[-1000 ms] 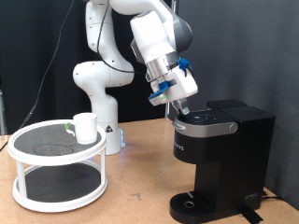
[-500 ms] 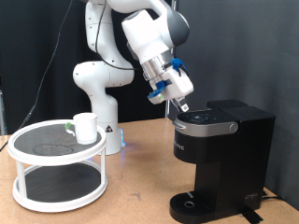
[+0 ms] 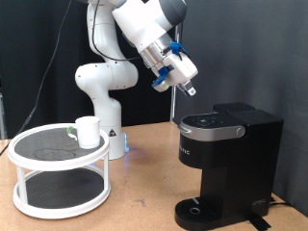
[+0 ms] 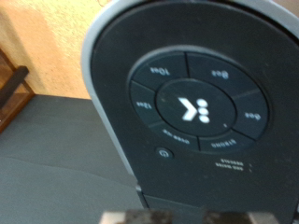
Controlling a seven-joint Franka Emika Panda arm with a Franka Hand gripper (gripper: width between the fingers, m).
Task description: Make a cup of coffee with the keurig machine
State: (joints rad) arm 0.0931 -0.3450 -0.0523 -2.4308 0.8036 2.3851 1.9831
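Note:
The keurig machine [image 3: 229, 164] stands at the exterior view's right with its lid down. Its round control panel [image 4: 192, 107] fills the wrist view. My gripper [image 3: 190, 90] hangs in the air above the machine's top, toward its left side, clear of it. Its fingers come together to one tip with nothing between them. The white cup [image 3: 89, 131] stands on the top tier of a round white rack [image 3: 38, 166] at the exterior view's left, far from the gripper. No cup stands on the machine's drip base [image 3: 200, 210].
The cup on the rack has a white handle with a green patch. The arm's white base [image 3: 101, 96] stands behind the rack. A black curtain covers the back. Wooden tabletop [image 3: 140, 197] lies between rack and machine.
The gripper has lifted off the machine's control panel and moved up. The cup, the rack and the machine have not moved.

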